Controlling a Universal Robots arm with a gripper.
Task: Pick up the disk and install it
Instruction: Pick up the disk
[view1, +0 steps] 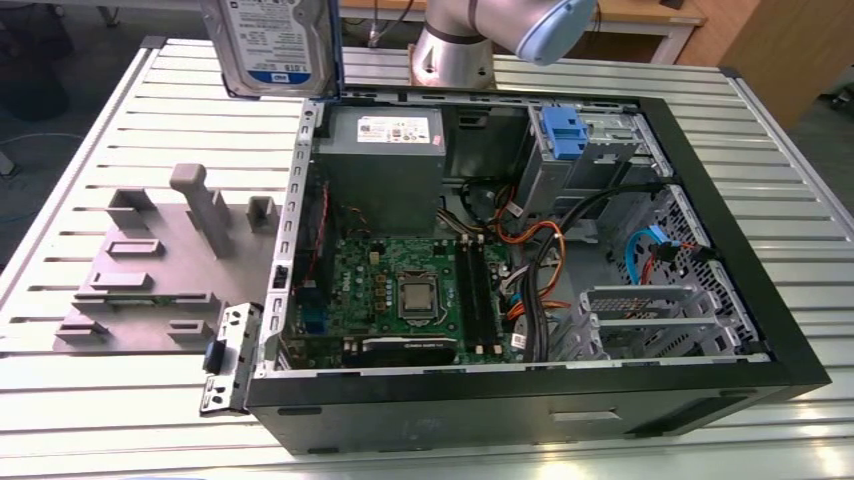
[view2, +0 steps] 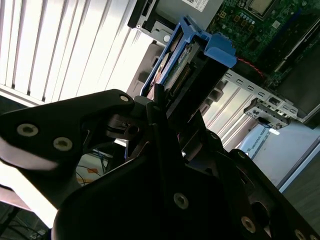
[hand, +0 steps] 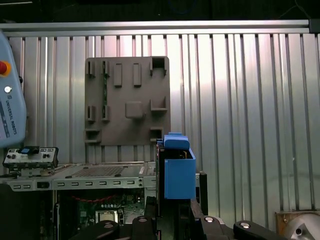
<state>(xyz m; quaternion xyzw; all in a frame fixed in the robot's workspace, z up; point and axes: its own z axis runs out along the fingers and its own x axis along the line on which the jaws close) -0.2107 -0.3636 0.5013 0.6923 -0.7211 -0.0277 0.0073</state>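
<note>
End effector (view2: 159, 105) is clenched on the disk (view2: 175, 65), gripping one end while the blue tab (view2: 220, 50) of the side bracket sticks out at the other. In the exterior view, from its left: the grey stand (view1: 160, 270) lies on the bench (view1: 67, 170). The disk hangs upright in the air above the far corner of the open computer case (view1: 534, 405), silver, its white-and-blue label (view1: 274, 45) facing the camera. The arm (view1: 467, 45) rises behind the case.

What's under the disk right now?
Below the silver rectangular metal disk, held aloft: ribbed metal table and the open black computer case's edge. The disk covers what lies directly beneath it.
</note>
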